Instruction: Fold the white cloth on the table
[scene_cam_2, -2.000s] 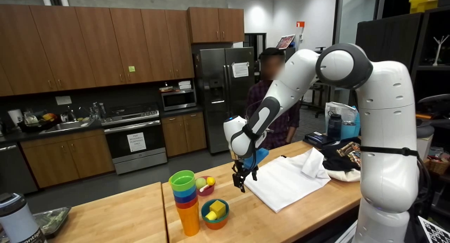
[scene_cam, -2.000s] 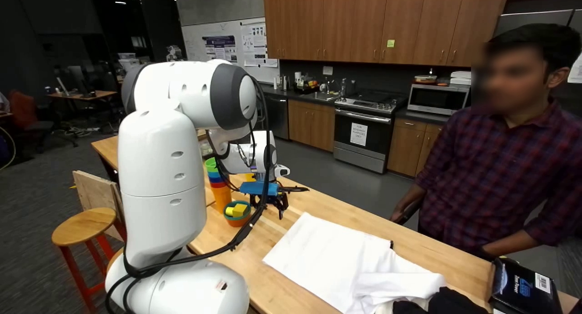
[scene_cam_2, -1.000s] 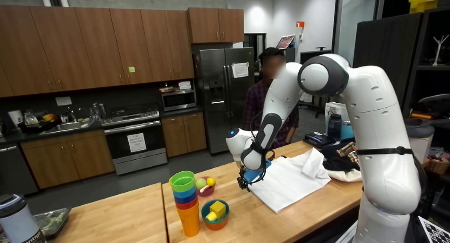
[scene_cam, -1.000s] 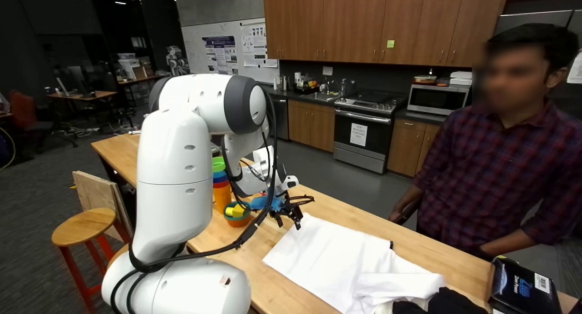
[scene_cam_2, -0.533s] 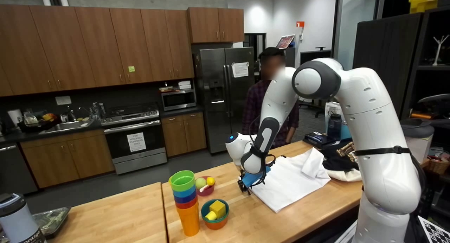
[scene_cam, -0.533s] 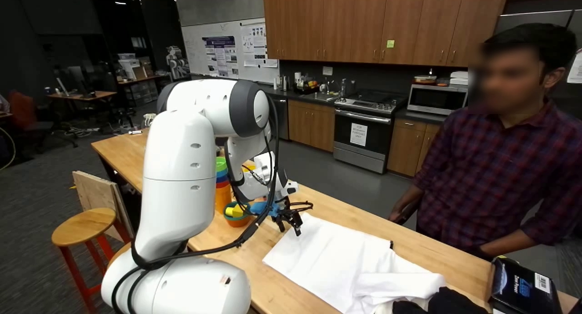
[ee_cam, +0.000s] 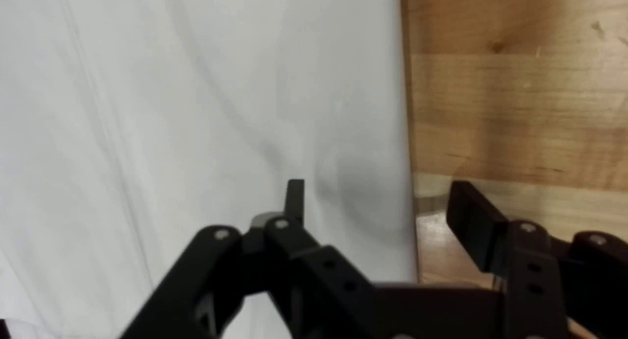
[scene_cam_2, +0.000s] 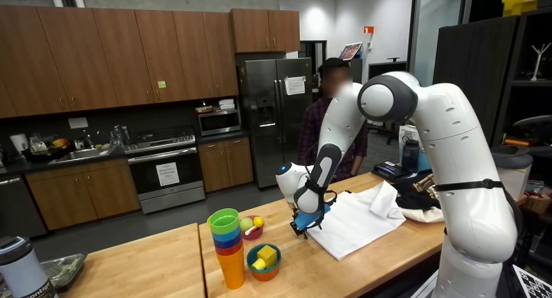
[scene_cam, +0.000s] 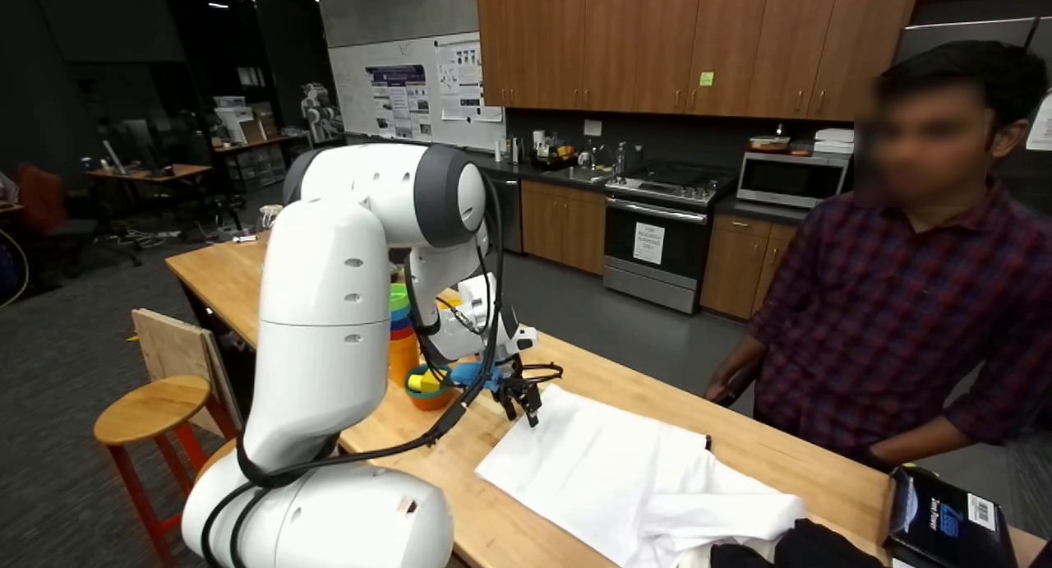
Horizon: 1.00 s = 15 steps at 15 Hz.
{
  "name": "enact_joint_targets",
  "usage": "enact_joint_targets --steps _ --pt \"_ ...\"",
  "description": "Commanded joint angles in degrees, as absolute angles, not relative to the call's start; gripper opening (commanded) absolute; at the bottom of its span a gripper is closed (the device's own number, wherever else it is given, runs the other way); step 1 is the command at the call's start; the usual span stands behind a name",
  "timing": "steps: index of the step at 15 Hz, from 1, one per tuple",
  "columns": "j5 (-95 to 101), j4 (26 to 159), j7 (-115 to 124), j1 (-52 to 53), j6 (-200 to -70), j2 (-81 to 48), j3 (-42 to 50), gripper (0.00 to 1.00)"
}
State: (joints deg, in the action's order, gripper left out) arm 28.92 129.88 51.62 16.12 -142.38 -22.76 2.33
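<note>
While my arm (scene_cam: 325, 305) stands upright beside the near long edge of the surface (scene_cam_2: 310, 268) and bends at a high elbow, its front part slopes down so that my fingers (ee_cam: 473, 226) hang low, pointing downward at one end of the white cloth (scene_cam_2: 358, 222). They are spread apart: in the wrist view I have one over the cloth and the other over bare surface, with the cloth's border running between. Whether either touches anything, I cannot tell.

I count one white cloth, lying between the two long edges, mostly flat, a flap turned over at its farther end. Near the short edge on my fingers' side I see one stack of cups (scene_cam_2: 233, 268), too closely nested to number; one teal-and-orange bowl (scene_cam_2: 264, 276) with two yellow blocks (scene_cam_2: 268, 255) in it; and, nearer the far long edge, one reddish bowl (scene_cam_2: 255, 236) holding one green piece (scene_cam_2: 246, 224) and one yellow piece (scene_cam_2: 258, 221). Towards the opposite short edge lie one black box (scene_cam_2: 390, 170), at the far long edge, and one dark bundle (scene_cam_2: 405, 194), just beside the cloth. One man (scene_cam: 904, 305) stands beyond the far long edge.
</note>
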Motion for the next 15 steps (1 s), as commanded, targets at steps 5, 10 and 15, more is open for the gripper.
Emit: enact_joint_targets --steps 5,10,15 --pt "26.80 129.45 51.59 15.40 -144.38 -23.00 3.33 0.06" --pt "20.00 129.62 48.35 13.27 -144.35 -22.34 1.97 0.00" --pt "10.88 127.88 36.84 12.67 -141.90 -17.11 -2.23 0.00"
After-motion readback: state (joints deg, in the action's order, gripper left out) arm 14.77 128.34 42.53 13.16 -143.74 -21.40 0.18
